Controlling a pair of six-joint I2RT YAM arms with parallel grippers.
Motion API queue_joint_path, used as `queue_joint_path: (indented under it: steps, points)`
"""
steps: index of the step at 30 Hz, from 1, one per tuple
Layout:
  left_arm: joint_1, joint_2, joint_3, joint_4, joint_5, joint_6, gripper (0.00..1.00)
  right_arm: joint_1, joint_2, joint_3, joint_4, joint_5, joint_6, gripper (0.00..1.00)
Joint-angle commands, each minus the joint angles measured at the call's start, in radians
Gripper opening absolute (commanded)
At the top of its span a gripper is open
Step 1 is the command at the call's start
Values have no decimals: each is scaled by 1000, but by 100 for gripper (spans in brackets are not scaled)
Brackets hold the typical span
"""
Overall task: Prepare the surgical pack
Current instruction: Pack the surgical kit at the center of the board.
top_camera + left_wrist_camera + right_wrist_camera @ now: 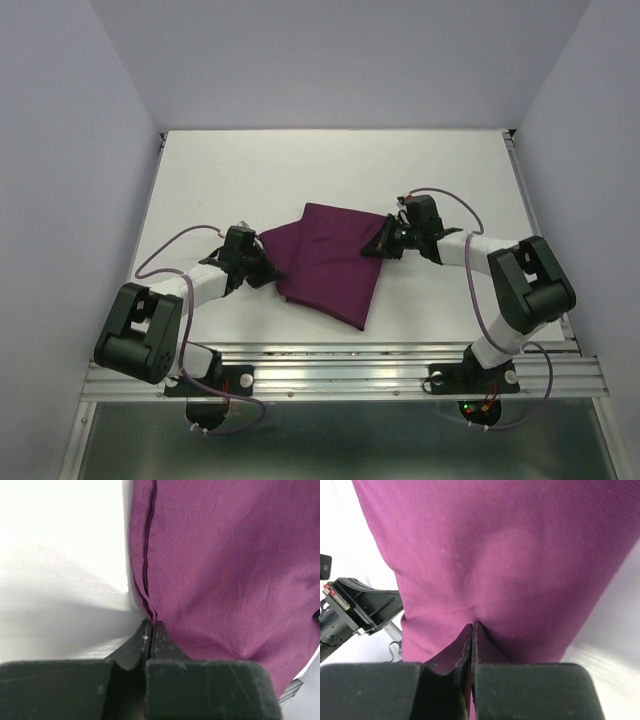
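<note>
The surgical pack lay folded at the middle of the table.
The right gripper was closed on nothing over the cloth, and the left gripper was closed tight on a thin edge fold; uneven pulling could slip it free.

Left tool and right tool face each other, held low, each with fingers pinched tightly together.

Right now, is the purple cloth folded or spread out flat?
Folded: the cloth shows stacked layers along its edge in the left wrist view; from above, one layer overlaps another.
</note>
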Motion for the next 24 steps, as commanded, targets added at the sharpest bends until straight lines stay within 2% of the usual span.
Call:
queue_joint_path:
  steps: [1,4,7,13,16,18,24]
  points:
    - [2,0,1,-31,-84,18,0,0,-78,-28,16,21,-31,1]
    - [2,-1,5,-35,-76,18,0,38,-190,-73,89,-31,-19,1]
    - [2,-4,10,-40,-75,20,0,109,-233,-100,79,-22,-17,1]
    - [2,-4,27,-59,-79,13,0,167,-117,-266,301,-39,100,1]
    - [2,-13,27,-62,-78,12,0,167,-54,-254,231,16,31,1]
    - [2,-15,34,-65,-76,15,0,167,-40,-214,175,-2,2,1]
    - [0,-45,47,-98,-84,12,0,187,-219,-127,36,-89,-129,1]
